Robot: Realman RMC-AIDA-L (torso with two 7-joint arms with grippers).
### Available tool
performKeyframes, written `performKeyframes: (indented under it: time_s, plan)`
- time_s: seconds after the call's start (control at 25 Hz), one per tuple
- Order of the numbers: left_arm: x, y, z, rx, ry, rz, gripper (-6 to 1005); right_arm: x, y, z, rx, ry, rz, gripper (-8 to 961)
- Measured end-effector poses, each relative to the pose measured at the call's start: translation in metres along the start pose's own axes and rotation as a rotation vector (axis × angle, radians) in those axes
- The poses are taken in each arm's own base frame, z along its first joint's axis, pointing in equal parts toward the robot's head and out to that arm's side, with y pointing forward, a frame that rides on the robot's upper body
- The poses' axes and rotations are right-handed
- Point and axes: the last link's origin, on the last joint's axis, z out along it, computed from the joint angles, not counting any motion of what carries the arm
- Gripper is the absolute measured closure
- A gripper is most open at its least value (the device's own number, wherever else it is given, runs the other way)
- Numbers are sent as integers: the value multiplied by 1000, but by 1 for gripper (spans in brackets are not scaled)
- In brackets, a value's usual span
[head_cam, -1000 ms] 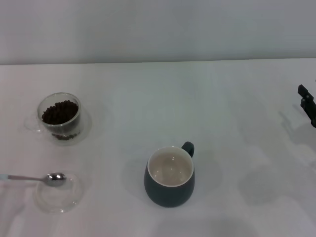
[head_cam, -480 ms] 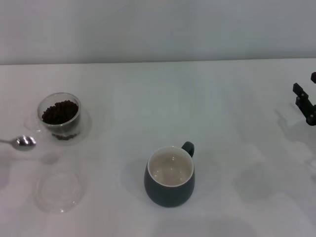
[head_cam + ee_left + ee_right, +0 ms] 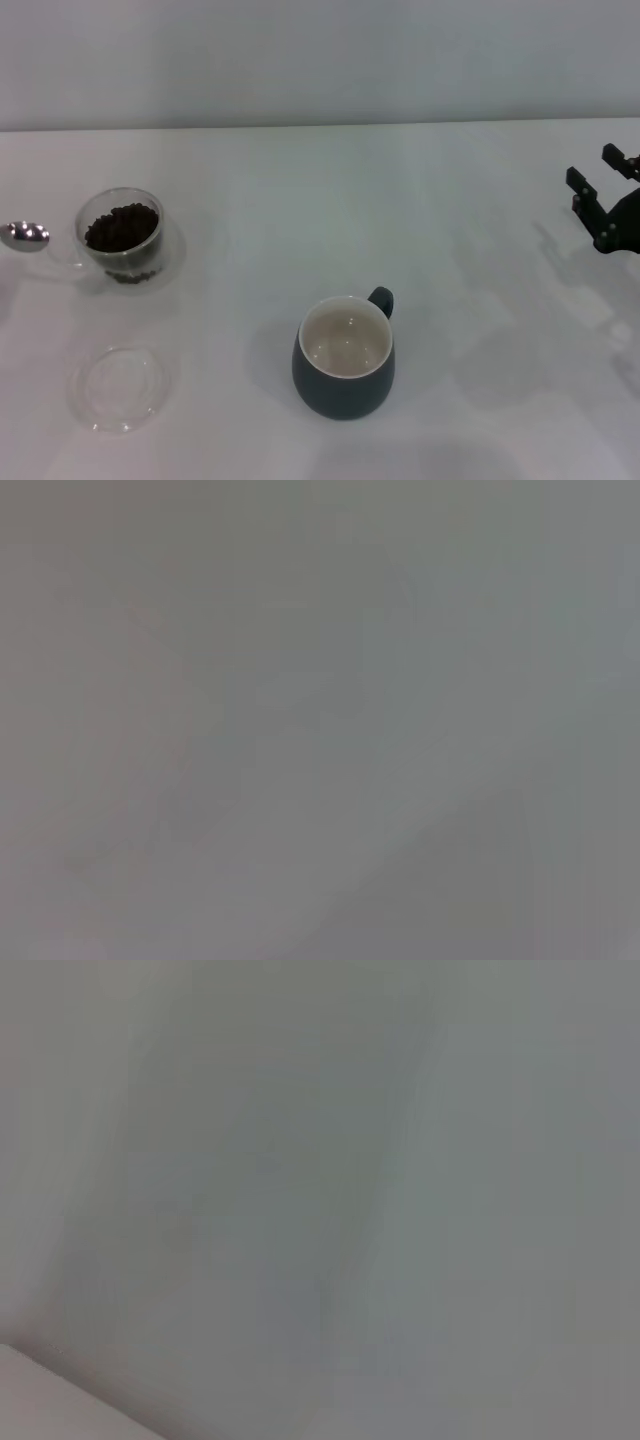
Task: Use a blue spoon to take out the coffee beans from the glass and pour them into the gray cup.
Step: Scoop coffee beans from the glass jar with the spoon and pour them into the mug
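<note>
I'm seeing a white table; the blue spoon is hovering just left of the glass holding coffee beans. The gray cup is sitting centre-front. The right gripper is hanging with fingers spread, empty; the left gripper is staying out of sight.

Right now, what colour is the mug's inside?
Cream-white inside the gray cup, dark blue-gray outside; clearest in the head view.

We see the spoon's bowl as shiny polished metal, at the table's left edge. The glass is clear and smooth, the beans dull dark brown. The mug looks like glazed ceramic; the table is matt white. The dish is clear glass.
</note>
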Motion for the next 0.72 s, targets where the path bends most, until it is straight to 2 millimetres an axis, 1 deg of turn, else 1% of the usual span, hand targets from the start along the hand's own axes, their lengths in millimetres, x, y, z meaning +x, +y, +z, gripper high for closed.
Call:
performKeyframes:
  time_s: [0.28, 0.48, 0.56, 0.64, 0.68, 0.72]
  plan:
    - [19, -12, 15, 77, -64, 21, 868, 0, 5, 2, -3, -2, -5, 489]
    - [25, -15, 27, 99, -93, 22, 868, -1, 10, 3, -10, -5, -3, 489]
    - [25, -15, 46, 111, -138, 23, 868, -1, 11, 4, -13, -7, -8, 489]
    - [25, -15, 46, 111, -138, 23, 869, -2, 12, 5, -14, -9, -11, 489]
    - [24, -15, 69, 132, -181, 30, 869, -2, 12, 5, -15, -9, -10, 489]
    - [24, -16, 72, 138, -188, 31, 869, -2, 12, 5, -15, -10, -10, 489]
